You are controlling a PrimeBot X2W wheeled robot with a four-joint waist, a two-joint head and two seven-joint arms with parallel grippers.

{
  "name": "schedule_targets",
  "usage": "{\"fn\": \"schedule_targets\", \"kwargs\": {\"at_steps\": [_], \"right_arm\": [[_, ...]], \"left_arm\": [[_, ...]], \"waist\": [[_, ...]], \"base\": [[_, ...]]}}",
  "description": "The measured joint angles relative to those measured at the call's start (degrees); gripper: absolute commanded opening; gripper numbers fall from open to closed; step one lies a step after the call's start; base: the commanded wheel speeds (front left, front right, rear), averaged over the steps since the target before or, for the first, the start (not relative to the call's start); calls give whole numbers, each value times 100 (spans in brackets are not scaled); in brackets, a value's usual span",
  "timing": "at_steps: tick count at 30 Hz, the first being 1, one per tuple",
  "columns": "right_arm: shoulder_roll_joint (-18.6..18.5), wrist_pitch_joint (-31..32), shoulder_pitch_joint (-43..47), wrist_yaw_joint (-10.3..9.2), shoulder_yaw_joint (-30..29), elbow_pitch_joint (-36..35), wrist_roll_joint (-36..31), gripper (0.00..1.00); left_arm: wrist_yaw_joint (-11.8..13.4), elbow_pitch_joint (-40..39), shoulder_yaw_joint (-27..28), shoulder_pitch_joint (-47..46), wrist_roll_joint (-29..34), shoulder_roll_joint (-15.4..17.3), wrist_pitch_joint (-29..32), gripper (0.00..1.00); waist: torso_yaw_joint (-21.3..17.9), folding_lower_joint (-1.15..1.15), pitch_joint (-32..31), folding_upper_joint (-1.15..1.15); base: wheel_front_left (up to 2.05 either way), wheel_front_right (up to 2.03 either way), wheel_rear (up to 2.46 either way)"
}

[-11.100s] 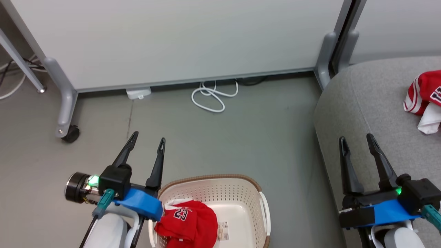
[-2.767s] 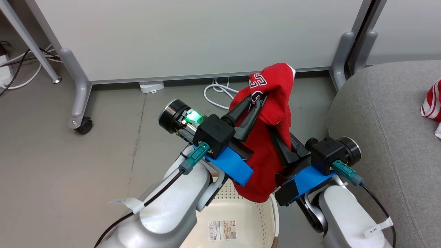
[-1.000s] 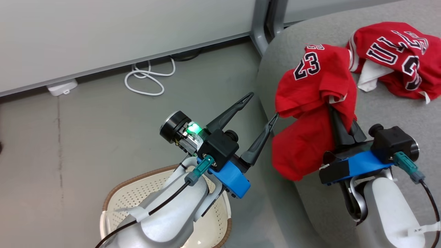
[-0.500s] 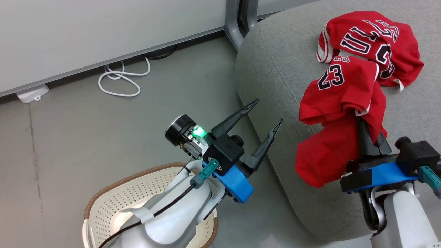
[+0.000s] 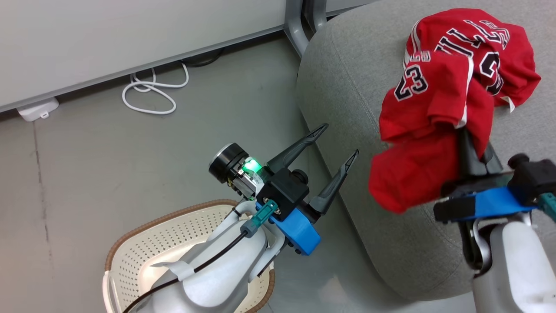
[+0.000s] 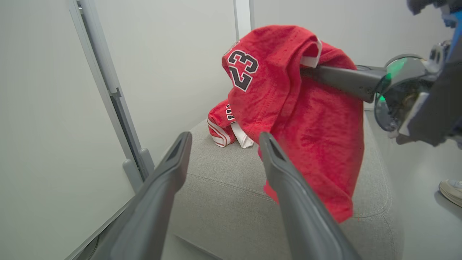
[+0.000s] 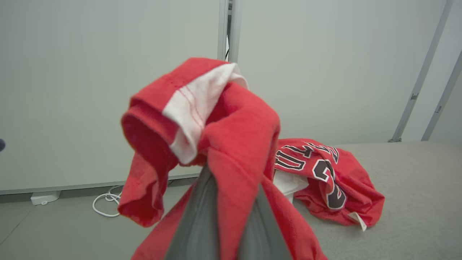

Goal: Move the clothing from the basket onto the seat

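My right gripper (image 5: 464, 132) is shut on the red "23" garment (image 5: 417, 130), which drapes over its fingers and hangs above the grey seat (image 5: 347, 78) near its front edge. The right wrist view shows this clothing (image 7: 231, 137) bunched over the fingers. A second red garment with block letters (image 5: 499, 48) lies on the seat just beyond. My left gripper (image 5: 339, 140) stands open with nothing in it, left of the seat's edge, pointing at the hanging garment (image 6: 288, 108). The cream basket (image 5: 171, 214) sits on the floor at lower left, partly covered by my left arm.
A coiled white cable (image 5: 152, 93) and a small white box (image 5: 37, 111) lie on the floor by the pale partition. The partition's grey leg (image 5: 297, 26) stands beside the seat's corner. A person's shoe (image 6: 451, 189) shows on the floor past the seat.
My right gripper has carried the "23" garment farther over the seat, up against the lettered garment. The left gripper has stayed open and almost still. The camera has shifted.
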Motion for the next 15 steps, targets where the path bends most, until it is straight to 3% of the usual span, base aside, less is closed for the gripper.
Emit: {"fn": "schedule_targets", "kwargs": {"at_steps": [7, 15], "right_arm": [[-93, 0, -862, 1, -181, -242, -98, 0], [-686, 0, -2209, 0, -1040, -528, 48, 0]], "left_arm": [[8, -29, -22, -204, 58, 26, 11, 100], [-20, -67, -100, -602, 182, 42, 104, 100]], "waist": [[72, 0, 334, 0], [233, 1, 1079, 0]], "base": [[0, 0, 0], [0, 0, 0]]}}
